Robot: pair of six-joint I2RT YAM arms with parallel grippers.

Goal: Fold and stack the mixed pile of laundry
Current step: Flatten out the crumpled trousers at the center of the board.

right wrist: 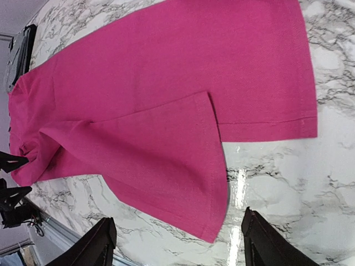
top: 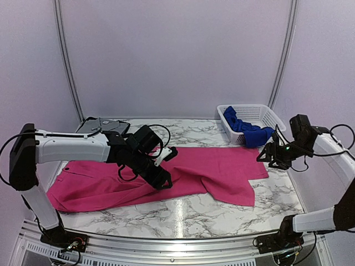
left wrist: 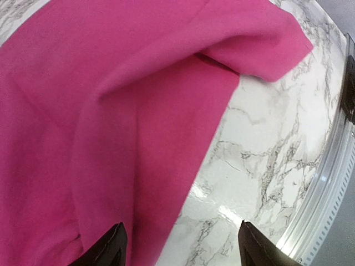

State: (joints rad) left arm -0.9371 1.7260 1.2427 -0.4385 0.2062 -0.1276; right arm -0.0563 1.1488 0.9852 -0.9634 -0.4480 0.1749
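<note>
two cloths: pink cloth (top: 211,172) spread, blue cloth (top: 249,133) in basket (top: 267,115)
pink corner folded over; blue perhaps bunched, half hidden. left gripper (left wrist: 180,246), right gripper (right wrist: 180,238): fingers apart.

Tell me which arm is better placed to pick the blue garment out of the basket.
Right, probably. The right gripper hangs open beside the white basket holding the blue garment; the left gripper is over the pink garment, farther away.

A white mesh basket (top: 265,115) is set at the far right corner of the marbled surface (top: 183,213). A flat dark grey tray (top: 105,126) is laid at the far left, well apart from it.
</note>
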